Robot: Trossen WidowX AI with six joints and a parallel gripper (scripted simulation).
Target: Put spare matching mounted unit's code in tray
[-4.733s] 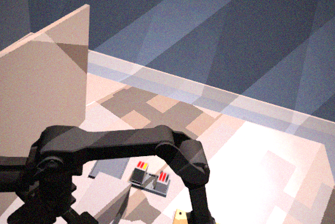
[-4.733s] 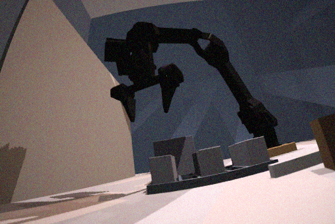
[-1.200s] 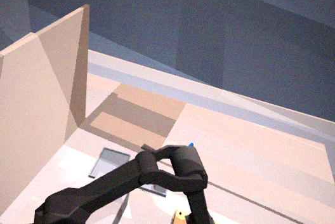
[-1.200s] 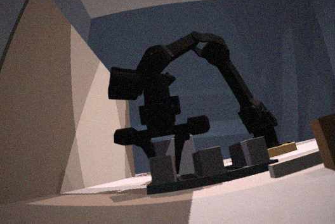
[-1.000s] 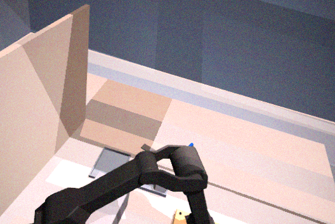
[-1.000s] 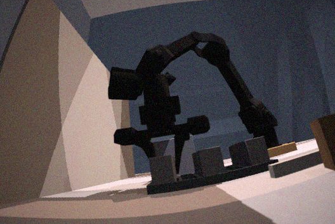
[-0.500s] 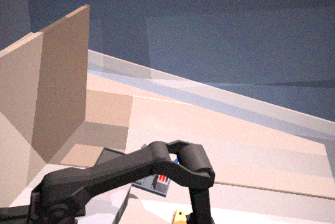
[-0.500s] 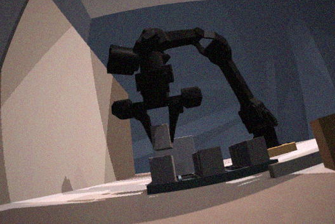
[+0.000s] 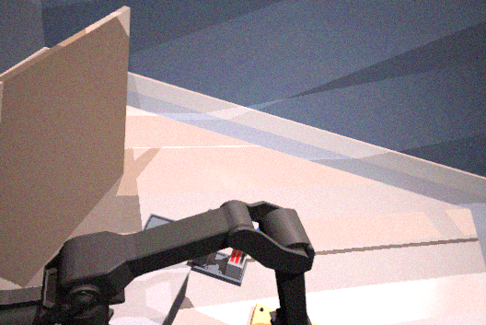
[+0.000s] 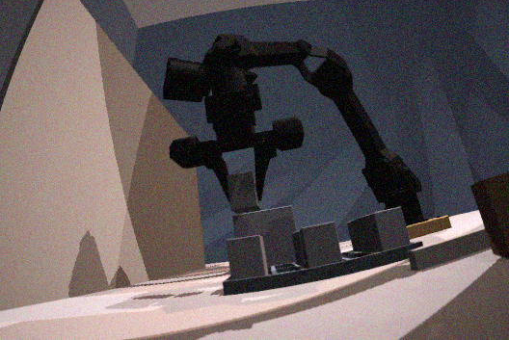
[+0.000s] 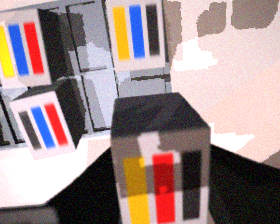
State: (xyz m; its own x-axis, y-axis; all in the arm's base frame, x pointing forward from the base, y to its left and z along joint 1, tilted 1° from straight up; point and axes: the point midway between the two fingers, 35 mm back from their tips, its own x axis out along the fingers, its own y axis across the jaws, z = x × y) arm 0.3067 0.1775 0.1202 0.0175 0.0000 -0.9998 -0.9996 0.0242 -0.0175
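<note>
My gripper (image 10: 244,196) is shut on a grey spare block (image 10: 241,184) (image 11: 161,150) and holds it just above the dark spare rack (image 10: 318,273) (image 11: 98,85). The held block's label shows yellow, red and black stripes. Four more spares stand on the rack, among them one striped yellow, blue, red (image 11: 18,47), one yellow, blue, black (image 11: 137,32), one black, blue, red (image 11: 43,125). In the top view the arm hides most of the rack (image 9: 223,271). I cannot make out the mounted unit or its code.
A tall tan panel (image 9: 60,145) (image 10: 58,151) stands to the left. A brown box (image 10: 494,214) shows at the right edge, with a grey slab (image 10: 448,248) beside it. A yellow plate (image 10: 429,225) lies at the arm's base.
</note>
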